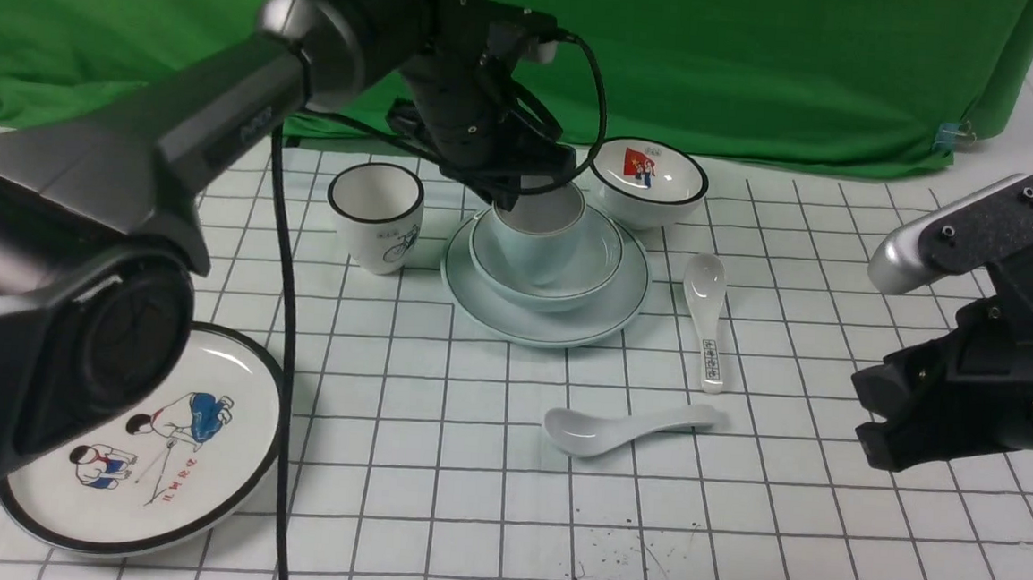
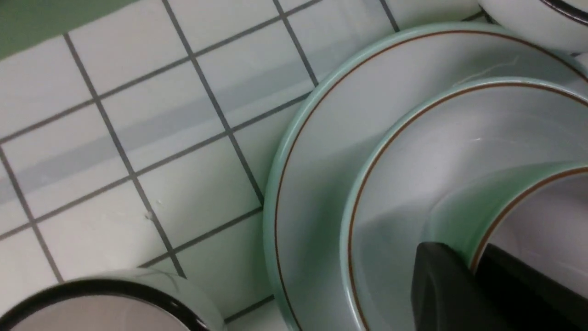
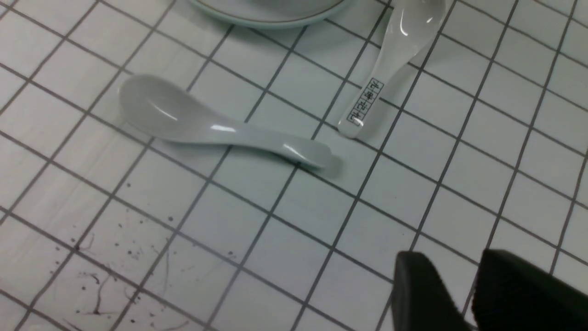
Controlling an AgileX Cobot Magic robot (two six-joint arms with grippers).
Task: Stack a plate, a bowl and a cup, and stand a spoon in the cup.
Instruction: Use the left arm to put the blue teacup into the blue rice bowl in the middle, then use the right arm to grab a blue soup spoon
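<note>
**Cup Goes Into Bowl as Stack Nears Completion**

At near left lies a cartoon plate point(image 1: 226, 487), and beyond it stands a bicycle cup point(image 1: 376, 219); neither belongs to the job. At centre, toward the far side, the left gripper point(image 1: 509, 191) reaches down and pinches the wall of the cup point(image 1: 538, 237), one finger point(image 2: 441, 285) outside the rim and the other inside. The cup sits within the bowl point(image 1: 595, 259), which rests on the plate point(image 1: 497, 316). The cup appears to lean slightly, and the arm hides whether its foot lies flat on the bowl's floor.

To do this step well, the arm should probably ease the cup straight down until it settles. It should then spread its jaws clear of the wall and lift straight up, so the inner finger does not tip the cup.

Just right of the stack is a small picture bowl point(image 1: 648, 186), and nearer lies a lettered spoon point(image 1: 707, 320). The plain spoon point(image 1: 616, 426) lies flat on the table, near and right of the stack. It is apart from it, bowl end to the left. At far right the right gripper point(image 3: 459, 271) hovers over bare cloth, its jaws narrowly parted and empty.
</note>
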